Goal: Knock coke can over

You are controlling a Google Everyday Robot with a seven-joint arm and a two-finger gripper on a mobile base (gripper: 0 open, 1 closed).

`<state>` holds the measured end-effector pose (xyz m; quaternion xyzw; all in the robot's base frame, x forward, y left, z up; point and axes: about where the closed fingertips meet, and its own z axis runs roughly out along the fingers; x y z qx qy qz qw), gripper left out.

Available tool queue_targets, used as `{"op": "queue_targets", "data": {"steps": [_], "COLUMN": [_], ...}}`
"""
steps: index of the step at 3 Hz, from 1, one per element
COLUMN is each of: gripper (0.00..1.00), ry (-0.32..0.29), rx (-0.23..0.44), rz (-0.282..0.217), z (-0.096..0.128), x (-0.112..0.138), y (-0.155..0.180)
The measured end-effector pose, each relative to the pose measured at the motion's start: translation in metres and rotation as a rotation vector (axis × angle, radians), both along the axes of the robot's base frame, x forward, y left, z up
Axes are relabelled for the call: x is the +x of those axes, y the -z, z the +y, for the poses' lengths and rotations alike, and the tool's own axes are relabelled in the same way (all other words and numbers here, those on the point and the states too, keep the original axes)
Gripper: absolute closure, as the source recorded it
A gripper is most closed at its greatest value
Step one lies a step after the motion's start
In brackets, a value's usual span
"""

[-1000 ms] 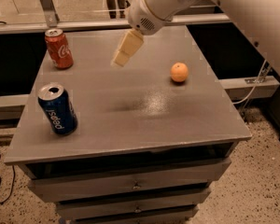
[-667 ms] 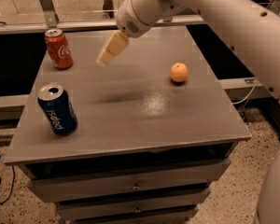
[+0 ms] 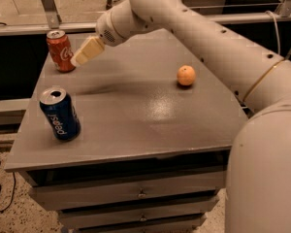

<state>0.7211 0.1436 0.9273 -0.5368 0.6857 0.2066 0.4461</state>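
The coke can [image 3: 60,51] is standing upright at the far left corner of the grey table [image 3: 150,120], its long axis running vertical and its silver top facing up, white script showing on its side. The gripper [image 3: 79,58] is hanging just beside the can's right side, angling down and to the left from the white arm [image 3: 199,35]; its cream fingers are wide open and holding nothing. A blue Pepsi can [image 3: 60,114] is standing near the front left edge, and an orange [image 3: 186,75] is resting toward the right.
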Motion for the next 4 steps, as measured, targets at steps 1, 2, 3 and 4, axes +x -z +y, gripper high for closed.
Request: {"op": "queue_targets", "data": {"steps": [1,2,3,4], "gripper": [0.0,0.0,0.1,0.33], "ry": [0.007,0.014,0.026,0.042], "rx": [0.113,0.185,0.224,0.244], "rz": [0.036,0.057,0.085,0.112], "z": [0.044,0.077,0.098,0.105], "x": [0.018,0.032,0.038,0.039], "y": [0.017,0.029,0.038,0.045]}}
